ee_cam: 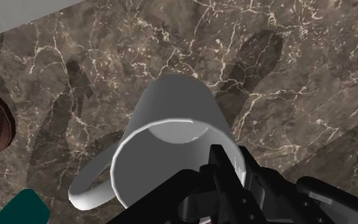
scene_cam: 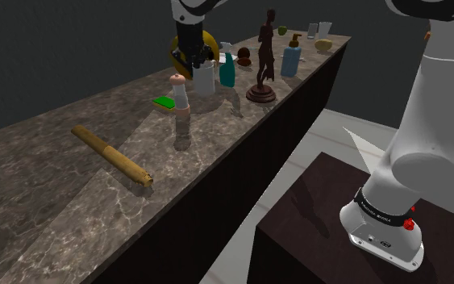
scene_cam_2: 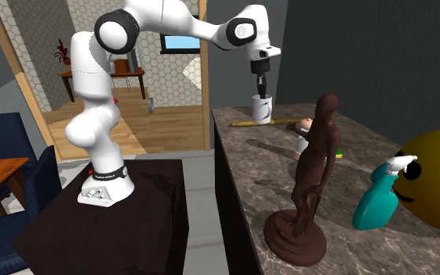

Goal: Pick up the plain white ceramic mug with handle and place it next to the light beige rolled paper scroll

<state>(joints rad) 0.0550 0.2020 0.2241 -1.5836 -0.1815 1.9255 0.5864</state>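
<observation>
A plain white mug [scene_cam: 206,80] with a handle hangs a little above the dark marble counter [scene_cam: 47,202], and my gripper [scene_cam: 194,56] is shut on its rim from above. The second exterior view has the mug [scene_cam_2: 262,108] under the gripper [scene_cam_2: 259,87], its base off the stone. Looking along the gripper [ee_cam: 225,164], I see into the mug [ee_cam: 171,121], whose handle points away from the clasped side. The tan rolled scroll [scene_cam: 110,155] lies flat on the counter nearer the shoulder camera; in the second exterior view the scroll [scene_cam_2: 271,122] lies beyond the mug.
A dark figurine [scene_cam: 264,60] on a round base, a teal spray bottle [scene_cam: 227,68], a yellow round object [scene_cam: 207,40], a blue bottle [scene_cam: 290,58], a small pale mill-shaped piece [scene_cam: 181,93] and a green flat item [scene_cam: 165,102] crowd the counter near the mug.
</observation>
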